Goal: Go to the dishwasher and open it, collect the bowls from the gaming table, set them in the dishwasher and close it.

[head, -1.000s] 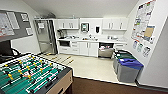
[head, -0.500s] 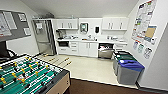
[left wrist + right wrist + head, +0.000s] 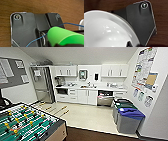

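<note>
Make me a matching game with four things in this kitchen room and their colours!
Things:
1. bin lid
2. cabinets
3. foosball field
4. notice board

Colours:
A. green
B. grey
C. blue
D. white

Pairs: 1-C, 2-D, 3-A, 4-B

1. The dishwasher (image 3: 104, 100) sits under the white counter (image 3: 91, 87) at the far wall, its door tilted partly open.
2. White cabinet doors (image 3: 87, 96) stand just beside the dishwasher.
3. Two bins, green-lidded (image 3: 123, 106) and blue-lidded (image 3: 130, 119), stand near the dishwasher.
4. A foosball table (image 3: 27, 124) lies well apart from the dishwasher.
</note>
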